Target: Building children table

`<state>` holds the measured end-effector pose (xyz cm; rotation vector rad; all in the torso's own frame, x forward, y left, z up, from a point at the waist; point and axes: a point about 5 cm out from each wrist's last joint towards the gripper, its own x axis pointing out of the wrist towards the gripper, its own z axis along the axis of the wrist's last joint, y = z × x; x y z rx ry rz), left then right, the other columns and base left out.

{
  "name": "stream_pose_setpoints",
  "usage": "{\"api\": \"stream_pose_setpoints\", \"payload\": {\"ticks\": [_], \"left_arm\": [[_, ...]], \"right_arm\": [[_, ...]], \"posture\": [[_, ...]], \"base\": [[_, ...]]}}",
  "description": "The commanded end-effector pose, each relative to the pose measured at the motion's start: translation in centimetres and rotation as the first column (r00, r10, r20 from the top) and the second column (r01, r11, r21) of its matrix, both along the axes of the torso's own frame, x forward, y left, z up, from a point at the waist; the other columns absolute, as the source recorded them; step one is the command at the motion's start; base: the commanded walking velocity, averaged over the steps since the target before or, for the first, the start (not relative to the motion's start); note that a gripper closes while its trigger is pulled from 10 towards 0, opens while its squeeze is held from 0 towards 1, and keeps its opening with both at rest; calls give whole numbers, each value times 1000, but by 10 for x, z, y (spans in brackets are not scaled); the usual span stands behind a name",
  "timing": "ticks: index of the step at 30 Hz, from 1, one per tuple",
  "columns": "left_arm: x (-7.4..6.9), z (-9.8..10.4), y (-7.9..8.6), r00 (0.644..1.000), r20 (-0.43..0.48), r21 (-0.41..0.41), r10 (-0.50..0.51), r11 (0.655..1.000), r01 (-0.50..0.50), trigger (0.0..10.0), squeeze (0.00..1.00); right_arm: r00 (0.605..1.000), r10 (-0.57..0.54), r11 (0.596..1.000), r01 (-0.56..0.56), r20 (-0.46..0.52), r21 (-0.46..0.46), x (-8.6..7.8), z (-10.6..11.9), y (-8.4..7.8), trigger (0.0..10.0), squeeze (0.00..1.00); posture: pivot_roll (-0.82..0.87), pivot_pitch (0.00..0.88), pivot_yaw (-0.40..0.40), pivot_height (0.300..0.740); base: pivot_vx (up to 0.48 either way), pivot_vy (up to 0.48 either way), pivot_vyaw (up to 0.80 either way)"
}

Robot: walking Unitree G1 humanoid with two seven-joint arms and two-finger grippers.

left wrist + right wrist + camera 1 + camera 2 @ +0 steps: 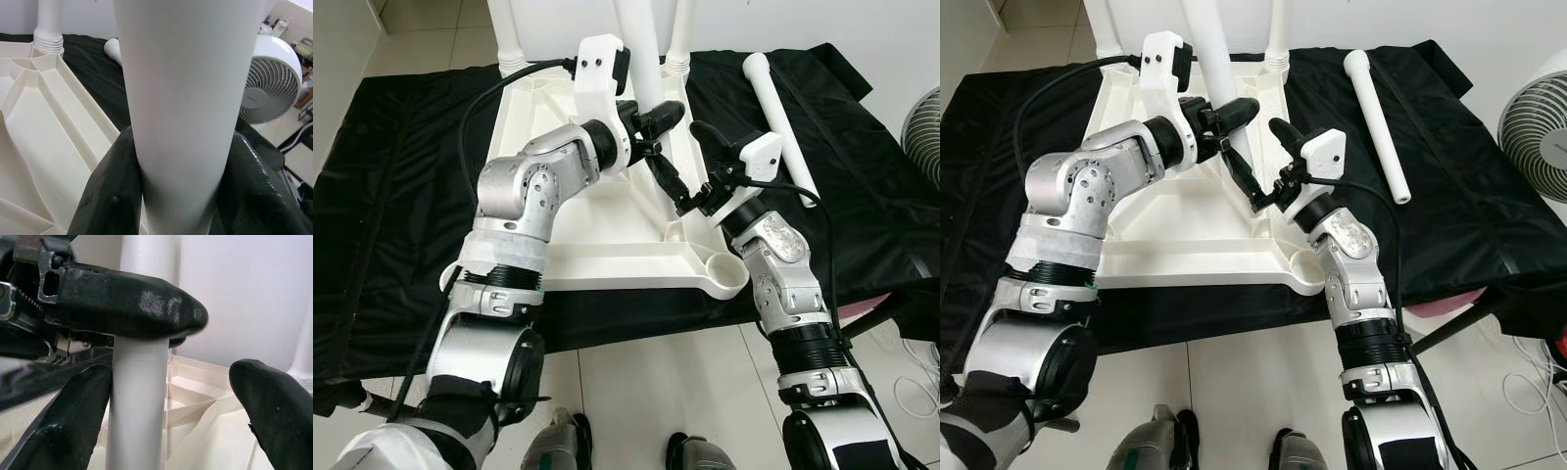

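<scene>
Left eye view | upturned white table top [607,235] on black cloth [401,225] | left gripper [656,117] jaws clenched on upright white leg [641,59] | right gripper [700,166] jaws released beside that leg | loose leg [781,117] on cloth | fan [1538,122] right.

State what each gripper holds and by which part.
The left gripper clamps the upright white table leg partway up its shaft. The right gripper is open beside the leg's lower shaft, holding nothing.
</scene>
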<state>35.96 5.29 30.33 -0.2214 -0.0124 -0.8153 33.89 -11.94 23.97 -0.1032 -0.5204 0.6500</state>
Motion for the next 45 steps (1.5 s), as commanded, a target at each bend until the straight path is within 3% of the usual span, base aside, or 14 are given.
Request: {"api": "stream_pose_setpoints", "payload": {"ticks": [1, 5, 12, 17, 21, 23, 25, 26, 29, 30, 32, 33, 38, 45], "left_arm": [[4, -15, 13, 1000, -12, 83, 11, 997, -10, 10000, 0], [11, -21, 24, 999, 10, 155, 47, 987, -48, 10000, 0], [20, -26, 41, 995, 18, 206, 101, 973, -103, 10000, 0], [25, -20, 48, 991, 15, 164, 132, 978, -132, 10000, 0], [25, -18, 47, 991, 16, 152, 129, 980, -130, 10000, 0], [25, -16, 47, 993, 9, 144, 121, 982, -121, 10000, 0], [21, -16, 42, 998, -22, 148, 64, 987, -60, 10000, 0], [21, -16, 42, 998, -22, 148, 64, 987, -60, 10000, 0], [9, -14, 25, 994, -97, 122, -55, 990, 67, 10000, 0], [9, -14, 25, 994, -97, 122, -55, 990, 67, 10000, 0], [2, -16, 13, 983, -141, 137, -117, 981, 137, 10000, 0], [2, -16, 13, 983, -141, 137, -117, 981, 137, 10000, 0], [-2, -28, -1, 965, -202, 235, -166, 948, 213, 10000, 0], [-2, -44, -15, 943, -260, 354, -208, 888, 293, 10000, 0]], "right_arm": [[995, -96, 995, 97, 38, -10, 4, 7, -20, 10000, 0], [994, -99, 993, 102, 41, -60, 5, 8, -29, 10000, 0], [992, -121, 988, 125, 47, -92, 8, 10, -40, 10000, 0], [998, -45, 999, 45, -37, -3, 7, 5, -39, 10000, 0], [999, -33, 999, 33, -43, 2, 6, 3, -36, 10000, 0], [998, -59, 997, 59, -13, -40, 5, 1, -33, 10000, 0], [981, -174, 971, 185, 86, -148, 9, 5, -39, 10000, 0], [981, -174, 971, 185, 86, -148, 9, 5, -39, 10000, 0], [884, -349, 844, 440, 311, -305, 18, 22, -52, 10000, 0], [884, -349, 844, 440, 311, -305, 18, 22, -52, 10000, 0], [819, -384, 769, 539, 427, -343, 21, 35, -56, 10000, 0], [819, -384, 769, 539, 427, -343, 21, 35, -56, 10000, 0], [768, -363, 691, 602, 527, -400, 25, 44, -55, 10000, 0], [738, -327, 647, 630, 590, -430, 27, 46, -52, 10000, 0]], "posture": [[-53, 81, 50, 740], [-57, 78, 52, 740], [-61, 77, 50, 740], [-60, 89, 49, 740], [-58, 92, 48, 740], [-55, 99, 51, 740], [-55, 99, 51, 740], [-55, 99, 51, 740], [-55, 102, 60, 740], [-55, 102, 60, 740], [-54, 102, 61, 740], [-54, 102, 61, 740], [-40, 108, 57, 740], [-35, 111, 63, 740]], "base": [[0, 0, 0], [0, 0, 0], [0, 0, 0], [0, 0, 0], [0, 0, 0], [0, 0, 0], [0, 0, 0], [0, 0, 0], [0, 0, 0], [0, 0, 0], [0, 0, 0], [0, 0, 0], [0, 0, 0], [0, 0, 0]]}}
